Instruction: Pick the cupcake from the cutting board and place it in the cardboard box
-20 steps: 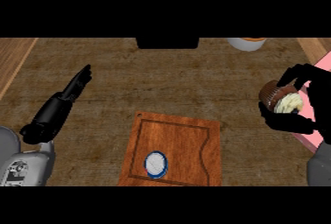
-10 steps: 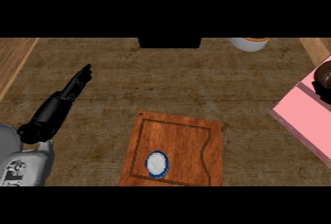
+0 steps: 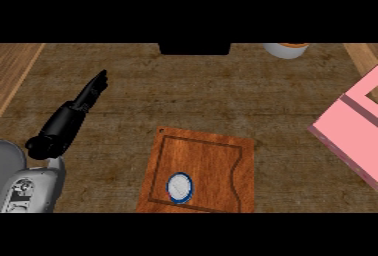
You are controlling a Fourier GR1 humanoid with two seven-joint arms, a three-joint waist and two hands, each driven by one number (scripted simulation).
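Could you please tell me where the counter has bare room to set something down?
The widest bare stretch of counter lies between the left hand, the cutting board and the pink box. The board's upper half is free too. It is crowded at the board's lower part, by the small round dish.

Single cam, head view: sits at robot's head height above the desk, aimed steeply down, facing away from the body, so desk's far side is at top of frame. Mid-range: a wide stretch of desk top fits, w/ wood board low centre. Its left hand & forearm enter from lower-left. Frame cuts a pink box at right edge, a cup & dark block at top.
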